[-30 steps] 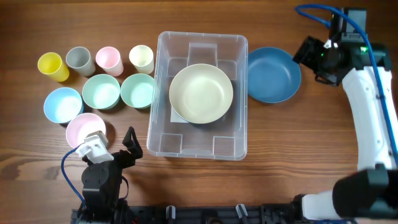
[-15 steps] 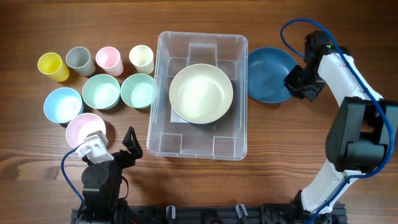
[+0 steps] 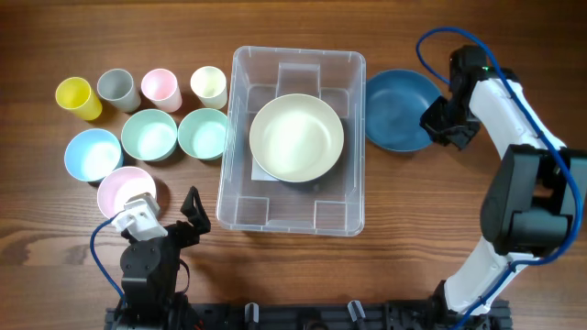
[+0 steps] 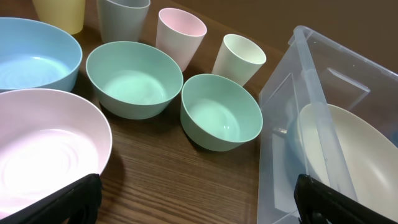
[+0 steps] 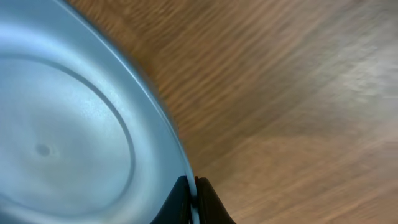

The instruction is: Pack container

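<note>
**Blue plate pickup in hand**

Right gripper (image 5: 191,198) is clamped on the blue plate's (image 3: 396,110) right rim. The container (image 3: 275,218) sits mid-table, just left, holding a cream bowl (image 3: 296,137). Left gripper (image 4: 196,198) gapes, empty. Next: lift over the wall.

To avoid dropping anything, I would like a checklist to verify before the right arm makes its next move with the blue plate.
1. Right gripper pinching rim of dark blue round plastic plate: ok.
2. Plate apart from wall of large clear plastic rectangular container: cannot tell, they look touching.
3. Container's middle free: not ok, cream round plastic bowl sits there.
4. Left gripper open, away from container: ok.
</note>
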Controlling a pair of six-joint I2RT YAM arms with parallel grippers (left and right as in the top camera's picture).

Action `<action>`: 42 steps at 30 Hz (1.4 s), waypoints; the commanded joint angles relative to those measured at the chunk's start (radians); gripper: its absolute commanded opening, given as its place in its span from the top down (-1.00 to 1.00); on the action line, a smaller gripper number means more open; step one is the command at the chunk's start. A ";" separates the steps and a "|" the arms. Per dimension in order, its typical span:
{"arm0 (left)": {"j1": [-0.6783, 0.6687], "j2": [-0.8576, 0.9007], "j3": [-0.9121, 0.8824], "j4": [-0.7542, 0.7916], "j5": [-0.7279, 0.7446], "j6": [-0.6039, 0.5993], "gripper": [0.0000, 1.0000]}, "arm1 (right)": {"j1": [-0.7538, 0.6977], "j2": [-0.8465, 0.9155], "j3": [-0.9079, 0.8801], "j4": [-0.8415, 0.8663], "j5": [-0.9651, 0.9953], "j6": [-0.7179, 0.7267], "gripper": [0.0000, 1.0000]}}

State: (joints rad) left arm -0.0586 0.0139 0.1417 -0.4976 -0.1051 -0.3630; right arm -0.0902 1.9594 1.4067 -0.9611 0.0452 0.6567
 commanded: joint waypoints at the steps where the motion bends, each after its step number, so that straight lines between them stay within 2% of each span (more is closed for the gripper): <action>1: 0.006 -0.005 -0.002 0.001 0.015 0.016 -1.00 | -0.025 -0.179 -0.002 -0.021 0.145 0.026 0.91; 8: 0.006 -0.005 -0.002 0.001 0.015 0.016 -0.99 | 0.011 -0.518 0.003 0.006 0.085 -0.023 0.91; 14: 0.006 -0.005 -0.002 0.001 0.015 0.016 -1.00 | 0.166 -0.661 0.003 0.018 -0.029 -0.082 0.91; 18: 0.006 -0.005 -0.002 0.001 0.015 0.016 -1.00 | 0.329 -0.638 0.001 0.010 -0.043 -0.081 0.91; 22: 0.006 -0.005 -0.002 0.001 0.015 0.016 -1.00 | 0.452 -0.537 -0.005 0.010 -0.043 -0.078 0.91; 28: 0.006 -0.005 -0.002 0.001 0.015 0.016 -1.00 | 0.539 -0.335 -0.005 -0.014 -0.103 -0.095 0.91; 29: 0.006 -0.005 -0.002 0.001 0.015 0.016 -1.00 | 0.545 -0.316 -0.005 -0.018 -0.103 -0.108 0.75; 30: 0.006 -0.005 -0.002 0.001 0.015 0.016 -1.00 | 0.547 -0.304 -0.005 -0.019 -0.096 -0.111 0.28; 34: 0.006 -0.005 -0.002 0.001 0.015 0.016 -0.99 | 0.534 -0.338 0.008 0.026 -0.087 -0.160 -0.50; 39: 0.006 -0.005 -0.002 0.001 0.015 0.016 -0.99 | 0.426 -0.439 0.036 0.037 -0.023 -0.156 -0.87; 42: 0.006 -0.005 -0.002 0.001 0.015 0.016 -0.99 | 0.307 -0.478 0.036 0.045 0.024 -0.133 -0.96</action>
State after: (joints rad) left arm -0.0586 0.0139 0.1417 -0.4980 -0.1047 -0.3630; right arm 0.3515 1.5566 1.4040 -0.9257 -0.0174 0.5079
